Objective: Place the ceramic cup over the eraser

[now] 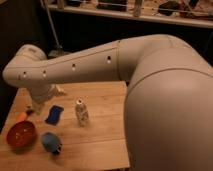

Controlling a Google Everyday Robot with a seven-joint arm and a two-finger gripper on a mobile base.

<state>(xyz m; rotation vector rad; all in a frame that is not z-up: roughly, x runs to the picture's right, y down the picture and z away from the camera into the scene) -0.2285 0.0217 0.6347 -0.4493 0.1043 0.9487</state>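
Note:
The ceramic cup point(49, 141) is a small rounded light-blue cup near the front left of the wooden table point(107, 135), just right of the orange bowl. The eraser point(81, 112), a small pale item with dark speckles, stands upright mid-table, apart from the cup. My arm reaches in from the right. Its wrist bends down to the gripper point(37, 105) at the table's left, behind the bowl and to the left of the eraser. The gripper touches neither the cup nor the eraser.
An orange-red bowl point(21, 135) sits at the front left. A flat dark-blue rectangular piece point(54, 114) lies between gripper and eraser. A small orange item point(22, 116) lies by the left edge. A dark shelf and rail run behind the table.

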